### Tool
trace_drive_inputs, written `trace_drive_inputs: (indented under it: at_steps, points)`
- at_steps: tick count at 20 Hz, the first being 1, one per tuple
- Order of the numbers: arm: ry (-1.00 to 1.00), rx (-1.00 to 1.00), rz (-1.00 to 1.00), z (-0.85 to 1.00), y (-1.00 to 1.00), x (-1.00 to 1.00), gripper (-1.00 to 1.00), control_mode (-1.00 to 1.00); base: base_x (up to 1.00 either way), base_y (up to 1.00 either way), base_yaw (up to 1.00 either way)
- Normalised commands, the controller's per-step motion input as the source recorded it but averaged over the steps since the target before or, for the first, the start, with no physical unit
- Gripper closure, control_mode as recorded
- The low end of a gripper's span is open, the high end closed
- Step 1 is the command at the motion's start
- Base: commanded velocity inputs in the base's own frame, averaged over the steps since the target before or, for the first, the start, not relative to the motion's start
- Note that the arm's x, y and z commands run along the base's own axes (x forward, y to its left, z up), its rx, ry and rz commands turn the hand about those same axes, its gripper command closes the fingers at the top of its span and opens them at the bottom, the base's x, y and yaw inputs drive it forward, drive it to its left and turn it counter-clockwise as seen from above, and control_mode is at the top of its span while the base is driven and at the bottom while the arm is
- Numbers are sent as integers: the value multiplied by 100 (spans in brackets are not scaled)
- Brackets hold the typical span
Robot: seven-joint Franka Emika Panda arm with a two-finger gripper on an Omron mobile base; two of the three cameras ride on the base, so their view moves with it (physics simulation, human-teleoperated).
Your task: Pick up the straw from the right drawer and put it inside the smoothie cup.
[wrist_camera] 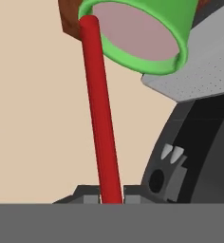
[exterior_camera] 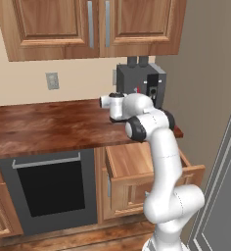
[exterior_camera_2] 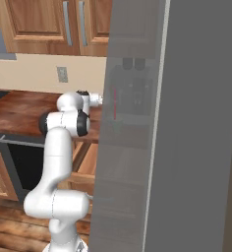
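The gripper (wrist_camera: 111, 199) is clamped on the straw (wrist_camera: 100, 109), its two dark tips pressed against the red stick near one end, so that nearly the whole length runs out ahead of the hand. That makes sense for the job: holding it by the tail leaves a long free end to feed into a narrow opening. In the hand view that free end sits right at the pale-lined mouth of the smoothie cup (wrist_camera: 173, 33), touching or overlapping the left side of the green rim; whether it is already inside or still just outside I cannot tell from this angle. The cup stands beside the perforated grey tray of the coffee machine (exterior_camera: 142, 83), at the far right of the wooden counter (exterior_camera: 44, 127), which is why the arm reaches up and over that corner. Below, the right drawer (exterior_camera: 137, 169) hangs open beside the oven (exterior_camera: 51, 181). In my judgement the carry is done and the delicate part is at hand: the tip wants nudging toward the middle of the mouth before lowering, or it may catch the rim and tip the light cup.
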Motion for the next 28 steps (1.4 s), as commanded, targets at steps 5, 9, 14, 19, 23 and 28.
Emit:
trace_drive_inputs:
  at_steps: [5,9,14,19,23,28]
  points:
    - [-1,0,0,0,-7,12,100,-100,0,0,0]
    - [-4,0,0,0,-1,3,100,-100,0,0,0]
    - [-8,0,0,0,0,0,100,-100,0,0,0]
    - [-9,0,0,0,0,0,100,-100,0,0,0]
    - [-7,0,0,17,0,0,100,-100,0,0,0]
    - [-2,0,0,29,0,-10,100,-100,0,0,0]
